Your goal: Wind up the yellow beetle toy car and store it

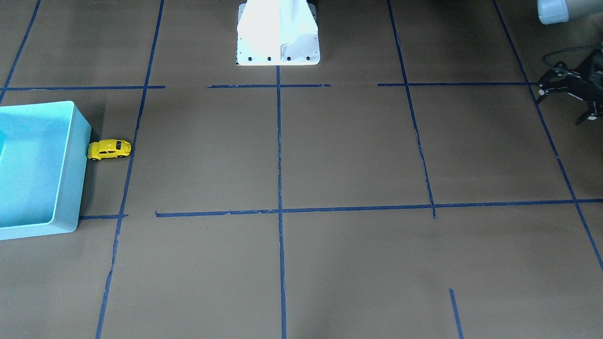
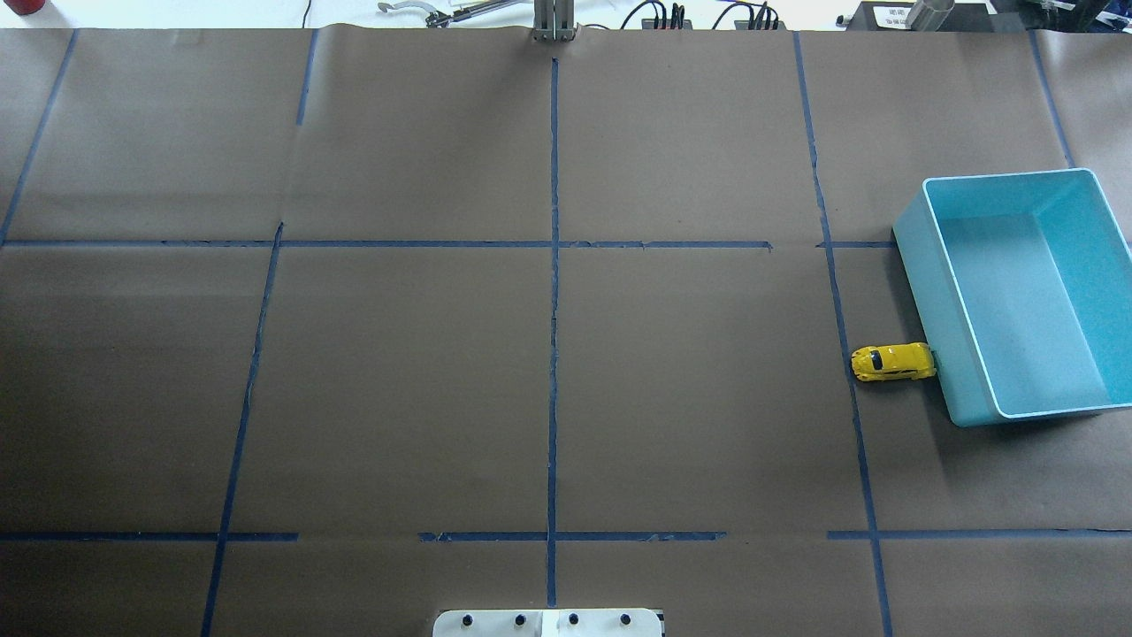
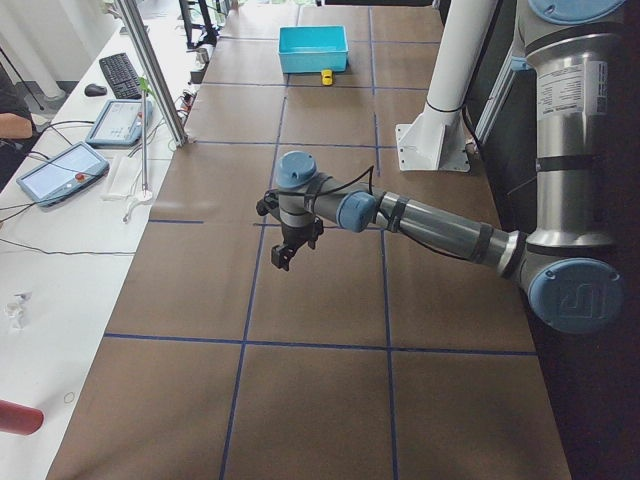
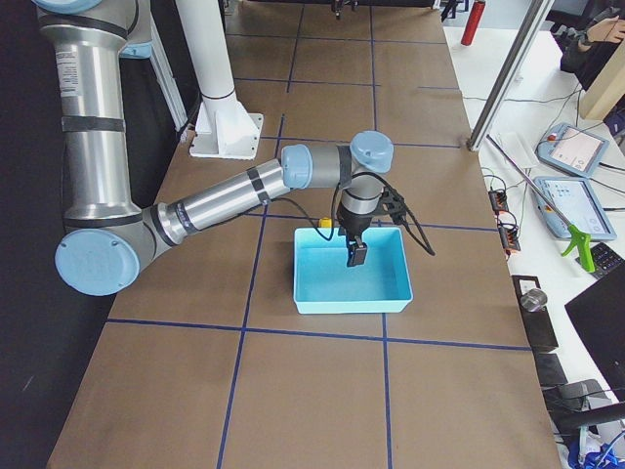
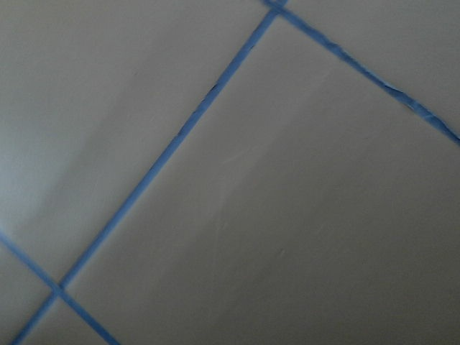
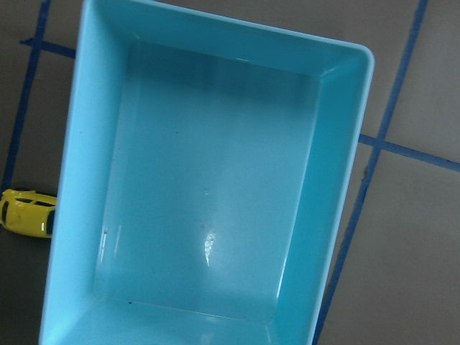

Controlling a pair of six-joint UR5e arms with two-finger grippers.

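Note:
The yellow beetle toy car point(image 1: 109, 149) stands on its wheels on the brown table, its end against the outer wall of the turquoise bin point(image 1: 70, 160). It also shows in the overhead view point(image 2: 893, 362) and at the left edge of the right wrist view point(image 6: 27, 221). The bin point(image 2: 929, 292) is empty. My right gripper point(image 4: 354, 259) hangs above the bin and I cannot tell whether it is open. My left gripper point(image 1: 560, 106) is far from the car, over bare table, cut off by the view's edge. It is open.
The robot's white base point(image 1: 278, 47) stands at the table's near-robot edge. Blue tape lines point(image 2: 554, 354) divide the brown paper into squares. Tablets, a keyboard and cables lie on the side bench point(image 3: 60, 170) beyond the table.

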